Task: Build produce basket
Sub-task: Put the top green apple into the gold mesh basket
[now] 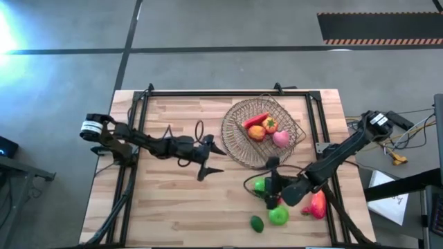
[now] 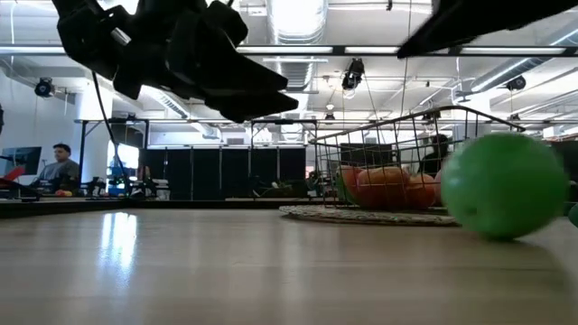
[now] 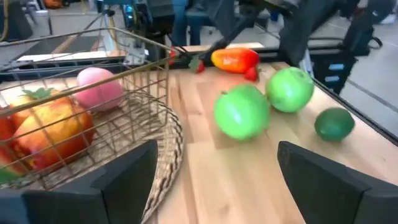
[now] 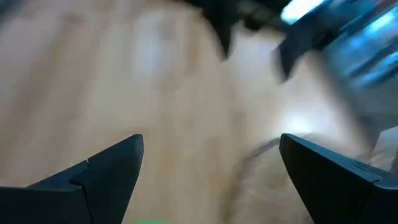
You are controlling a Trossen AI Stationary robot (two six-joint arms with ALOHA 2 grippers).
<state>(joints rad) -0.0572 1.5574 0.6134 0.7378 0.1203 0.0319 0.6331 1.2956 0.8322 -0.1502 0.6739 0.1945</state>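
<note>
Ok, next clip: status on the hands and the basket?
Left hand open, idle mid-table. Right hand open over a green apple. Basket part-filled; second apple, dark-green piece, red piece still out. Nothing blocking.

We can't read any text, labels, brands or nos. anywhere tbh. There's a sheet of paper (image 1: 389, 199) at the right edge w/ some scribble on it, but we can't make it out.
</note>
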